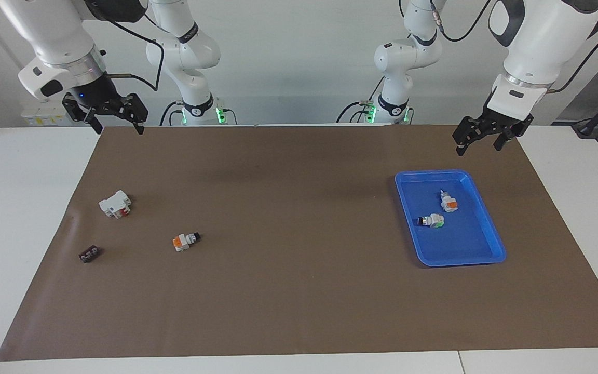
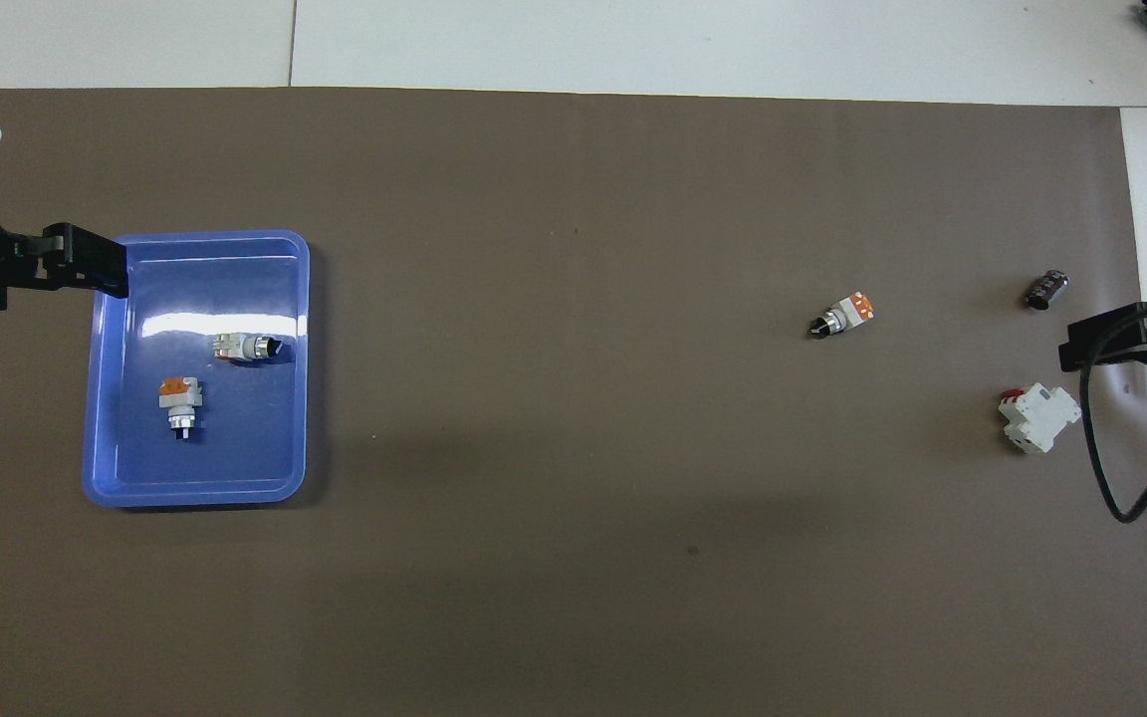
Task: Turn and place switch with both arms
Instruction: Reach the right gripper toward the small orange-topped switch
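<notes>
The switch (image 1: 186, 241), white with an orange-red block and a black knob, lies on its side on the brown mat (image 1: 299, 291) toward the right arm's end; it also shows in the overhead view (image 2: 842, 316). My right gripper (image 1: 117, 126) hangs open and empty in the air over the mat's right end, well apart from the switch. One of its fingers (image 2: 1111, 341) shows in the overhead view. My left gripper (image 1: 478, 146) hangs open and empty over the mat beside the blue tray (image 1: 465, 241), with one of its fingers (image 2: 86, 263) over the tray's corner.
The blue tray (image 2: 255, 448) holds a green-blocked switch (image 1: 431, 221) and an orange-blocked one with a pale tip (image 1: 449, 202). A white breaker with red parts (image 1: 116, 203) and a small dark part (image 1: 90, 254) lie near the switch.
</notes>
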You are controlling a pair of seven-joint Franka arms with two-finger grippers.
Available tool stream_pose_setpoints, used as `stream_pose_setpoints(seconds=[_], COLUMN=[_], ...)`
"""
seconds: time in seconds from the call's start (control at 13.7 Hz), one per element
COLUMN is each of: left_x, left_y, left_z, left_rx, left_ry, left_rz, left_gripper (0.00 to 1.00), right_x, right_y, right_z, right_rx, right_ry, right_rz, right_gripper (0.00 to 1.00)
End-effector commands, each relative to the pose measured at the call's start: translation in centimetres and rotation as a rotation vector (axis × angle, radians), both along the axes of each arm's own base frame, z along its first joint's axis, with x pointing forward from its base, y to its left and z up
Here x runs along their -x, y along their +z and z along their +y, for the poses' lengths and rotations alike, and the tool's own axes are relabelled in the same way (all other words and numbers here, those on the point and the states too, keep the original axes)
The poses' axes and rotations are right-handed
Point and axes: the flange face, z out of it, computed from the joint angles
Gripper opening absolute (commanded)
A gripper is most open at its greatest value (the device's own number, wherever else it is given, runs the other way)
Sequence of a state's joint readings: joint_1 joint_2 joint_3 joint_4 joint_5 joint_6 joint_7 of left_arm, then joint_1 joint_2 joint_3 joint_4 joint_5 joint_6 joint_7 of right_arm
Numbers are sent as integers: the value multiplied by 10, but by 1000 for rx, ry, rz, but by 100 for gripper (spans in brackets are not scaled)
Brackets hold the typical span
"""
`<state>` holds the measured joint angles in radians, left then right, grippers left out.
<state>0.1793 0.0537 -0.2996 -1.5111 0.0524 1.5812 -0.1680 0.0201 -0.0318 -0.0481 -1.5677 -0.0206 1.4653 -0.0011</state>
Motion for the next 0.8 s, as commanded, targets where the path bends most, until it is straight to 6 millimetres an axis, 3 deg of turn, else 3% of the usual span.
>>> stream_pose_setpoints(seconds=[0.0, 0.29, 0.51, 0.73], left_x=[8, 8, 8, 8], left_y=[1, 1, 1, 1], left_z=[4, 4, 4, 4], left_rx=[1, 1, 1, 1], left_ry=[7, 7, 7, 7], left_rz=[-4, -4, -5, -5], left_gripper=[100, 100, 100, 100], right_x=[0, -5, -5, -8], right_y=[2, 6, -2, -57], right_z=[-3, -8, -6, 10], right_rx=[17, 12, 17, 12], right_ry=[-10, -18, -4, -132], right_rz=[-10, -65, -88, -172], right_gripper=[100, 100, 100, 100])
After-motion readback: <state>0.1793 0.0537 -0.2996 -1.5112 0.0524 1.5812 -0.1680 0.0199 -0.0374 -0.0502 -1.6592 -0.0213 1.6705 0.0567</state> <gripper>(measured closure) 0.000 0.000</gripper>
